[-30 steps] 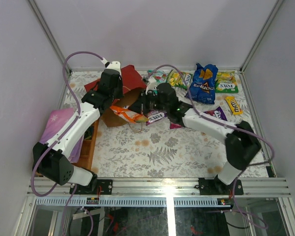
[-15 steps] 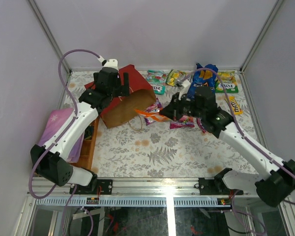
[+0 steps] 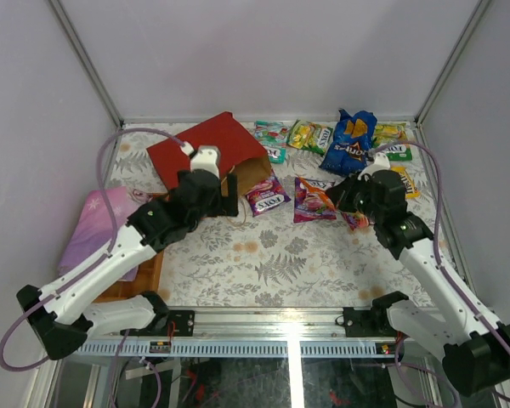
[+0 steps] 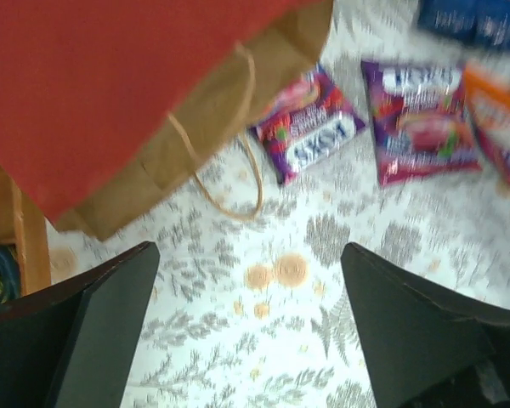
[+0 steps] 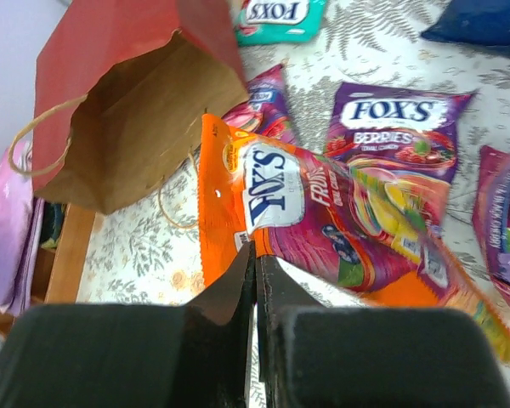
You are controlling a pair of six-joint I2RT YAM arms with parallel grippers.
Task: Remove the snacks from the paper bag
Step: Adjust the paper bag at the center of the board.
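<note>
Now an orange packet [image 5: 297, 212] is pinched by the right claw [image 5: 255, 255]; the left claw [image 4: 246, 280] is spread wide, empty. Next it should be laid on the counter [image 3: 280, 255] at three o'clock.

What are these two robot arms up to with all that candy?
They are emptying a red paper bag, which lies on its side with its mouth open. The right claw is shut on an orange candy packet, pinched by its edge. The left claw hangs open and empty near the bag's mouth. Other snacks, among them a blue chip bag, lie spread on the table.
</note>
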